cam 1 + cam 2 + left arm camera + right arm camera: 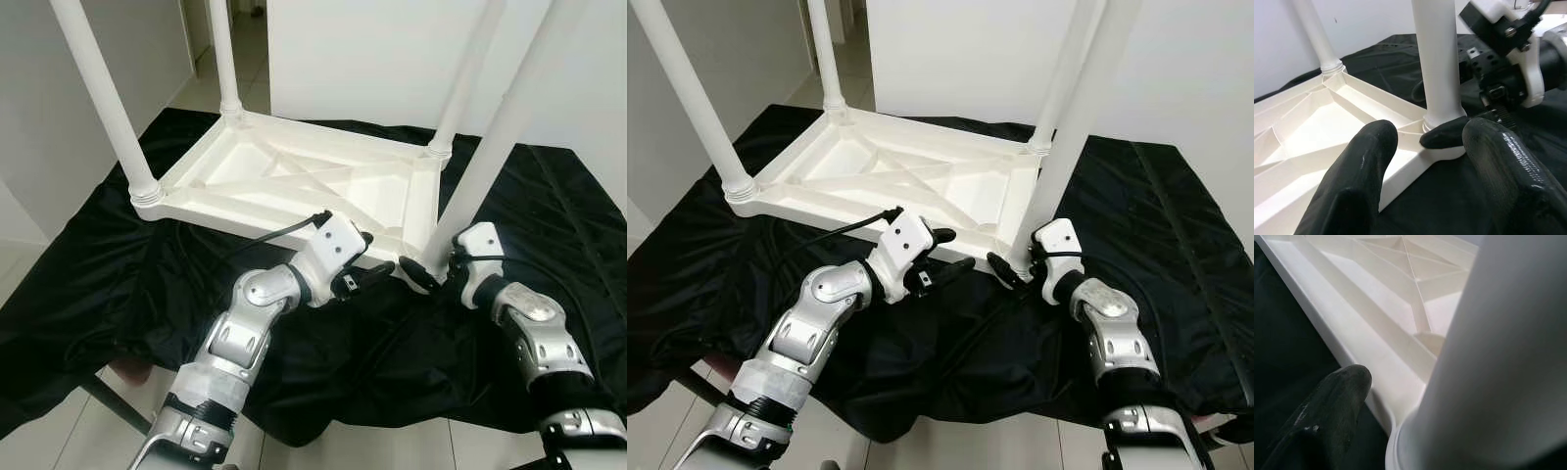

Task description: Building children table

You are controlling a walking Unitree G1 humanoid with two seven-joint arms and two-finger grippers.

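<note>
Nearest, left gripper gapes wide beside the near-right white plastic leg; right gripper is open around its base. Upturned white plastic tabletop lies on black cloth, 12 o'clock. Four legs standing; likely final tightening left.

There are no words, numbers, brand names or signs to read anywhere. The white table top lying upside down on the black cloth is plain, and so are its white legs.
</note>
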